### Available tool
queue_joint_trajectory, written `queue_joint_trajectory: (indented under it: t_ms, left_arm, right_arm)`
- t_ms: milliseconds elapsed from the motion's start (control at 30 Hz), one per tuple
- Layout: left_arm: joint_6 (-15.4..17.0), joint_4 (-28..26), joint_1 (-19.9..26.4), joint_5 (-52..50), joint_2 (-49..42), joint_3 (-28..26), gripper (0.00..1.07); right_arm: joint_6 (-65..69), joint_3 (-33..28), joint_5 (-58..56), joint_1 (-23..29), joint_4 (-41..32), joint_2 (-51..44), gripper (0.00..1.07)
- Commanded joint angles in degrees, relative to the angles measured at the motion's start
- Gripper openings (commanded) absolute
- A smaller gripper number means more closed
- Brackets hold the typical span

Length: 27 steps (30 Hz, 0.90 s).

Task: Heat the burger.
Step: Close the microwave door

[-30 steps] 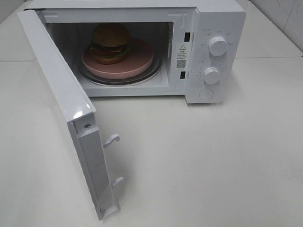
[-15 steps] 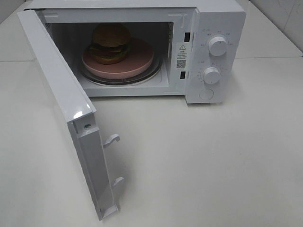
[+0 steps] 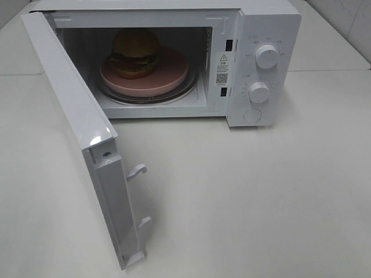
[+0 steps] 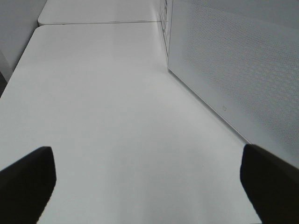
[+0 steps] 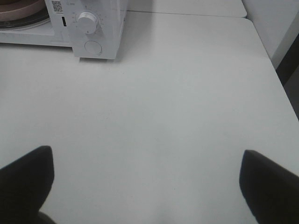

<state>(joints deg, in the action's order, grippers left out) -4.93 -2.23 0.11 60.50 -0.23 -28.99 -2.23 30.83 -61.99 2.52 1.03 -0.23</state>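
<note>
The burger (image 3: 134,53), with a tan-brown domed bun, sits on a flat pink plate (image 3: 171,72) inside the open white microwave (image 3: 264,23), on its glass turntable (image 3: 145,95). Neither arm shows in the high view. In the left wrist view my left gripper (image 4: 147,184) stands open over bare table, beside the outer face of the microwave door (image 4: 233,74). My right gripper (image 5: 147,184) also stands open with nothing between its fingers, over the table in front of the microwave's control panel (image 5: 91,28). The plate's edge (image 5: 18,7) shows in that view's corner.
The microwave door (image 3: 81,127) is swung wide toward the front left, its latch hooks (image 3: 138,169) pointing right. Two knobs (image 3: 266,56) and a round button (image 3: 253,115) sit on the panel. White table (image 3: 261,197) stretches in front and to the right.
Nothing has moved in the high view; burger, plate and door stand as before.
</note>
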Motion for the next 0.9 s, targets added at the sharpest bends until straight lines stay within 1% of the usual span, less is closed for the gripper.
queue_joint_trajectory:
  t_ms: [33,133,233,300,633,700,800,867,900]
  left_arm:
    - [-0.1,-0.3,-0.1,-0.6,-0.9,0.0,1.05]
    - [-0.1,-0.3,-0.1,-0.6,-0.9,0.0,1.05]
    - [-0.1,-0.3,-0.1,-0.6,-0.9,0.0,1.05]
    - [-0.1,-0.3,-0.1,-0.6,-0.9,0.0,1.05]
    - [-0.1,-0.3,-0.1,-0.6,-0.9,0.0,1.05]
    - [-0.1,-0.3,-0.1,-0.6,-0.9,0.0,1.05]
    - [-0.1,-0.3,-0.1,-0.6,-0.9,0.0,1.05]
    - [-0.1,-0.3,-0.1,-0.6,-0.9,0.0,1.05]
    - [-0.1,-0.3,-0.1,-0.6,-0.9,0.0,1.05]
  right_arm:
    - [1.5,-0.2,0.1,-0.4,1.3,-1.7,1.01]
    - [0.9,-0.2,0.9,-0.4,1.8,-1.7,1.00]
    - [0.2,-0.2,1.9,-0.4,0.3,-1.7,0.99]
    - [1.8,-1.0,5.3,-0.4,-1.0,-1.7,0.98]
    - [2.2,-1.8,5.0,-0.4,-0.3,-1.7,0.94]
    - [2.2,-1.8,5.1,-0.4,-0.4,-1.7,0.88]
    - [2.2,-1.8,5.1,-0.4,-0.3,-1.7,0.86]
    - [2.2,-1.8,5.1,-0.4,-0.3,-1.7,0.72]
    - [2.2,-1.8,5.1,-0.4,-0.3,-1.7,0.72]
